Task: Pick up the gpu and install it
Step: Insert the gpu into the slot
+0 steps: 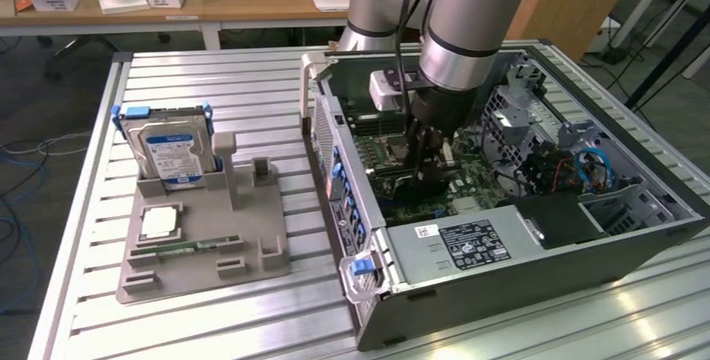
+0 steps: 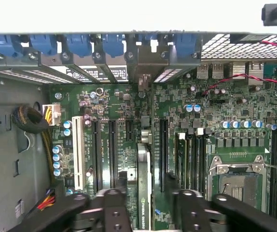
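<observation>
Because the thin dark gpu card (image 2: 144, 186) stands on edge in a slot of the green motherboard (image 2: 215, 121), your black two-fingered gripper (image 2: 145, 203) straddles it, jaws spread just clear of its faces, apparently gripping nothing.

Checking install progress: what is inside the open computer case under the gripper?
The gpu stands on edge on the green motherboard, between the gripper's fingers. Its slot contact is covered by the card itself.
</observation>
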`<state>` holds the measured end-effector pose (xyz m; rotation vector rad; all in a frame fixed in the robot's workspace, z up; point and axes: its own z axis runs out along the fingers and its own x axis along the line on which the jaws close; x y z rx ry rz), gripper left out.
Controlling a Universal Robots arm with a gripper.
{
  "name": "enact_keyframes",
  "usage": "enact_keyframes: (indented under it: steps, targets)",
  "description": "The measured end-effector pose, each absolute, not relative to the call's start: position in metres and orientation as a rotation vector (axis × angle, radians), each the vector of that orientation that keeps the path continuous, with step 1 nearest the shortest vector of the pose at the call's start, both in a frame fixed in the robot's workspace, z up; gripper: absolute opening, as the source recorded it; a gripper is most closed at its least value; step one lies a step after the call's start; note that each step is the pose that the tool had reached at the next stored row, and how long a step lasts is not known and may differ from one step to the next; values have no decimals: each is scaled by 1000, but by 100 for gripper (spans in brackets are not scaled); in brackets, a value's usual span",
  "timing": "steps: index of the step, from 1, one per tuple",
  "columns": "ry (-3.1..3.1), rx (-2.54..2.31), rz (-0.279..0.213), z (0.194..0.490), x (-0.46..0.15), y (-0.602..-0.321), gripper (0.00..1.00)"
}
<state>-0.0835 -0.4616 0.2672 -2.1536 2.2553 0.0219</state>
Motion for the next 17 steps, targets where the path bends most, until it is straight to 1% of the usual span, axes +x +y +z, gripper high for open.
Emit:
enact_keyframes:
  steps: [1, 3, 6, 7, 8, 9, 13, 17]
  targets:
    - [2255, -2154, 22, 267, -83, -462, 38]
    - [2255, -2154, 22, 267, -83, -462, 38]
    - [2255, -2154, 22, 267, -83, -462, 20]
    - [2255, -2154, 22, 267, -83, -462, 20]
    - [2255, -2154, 21, 267, -83, -462, 14]
    - [2255, -2154, 21, 267, -83, -462, 11]
    - [2256, -2154, 21, 267, -83, -462, 11]
    - [2257, -2153, 20, 261, -83, -462, 11]
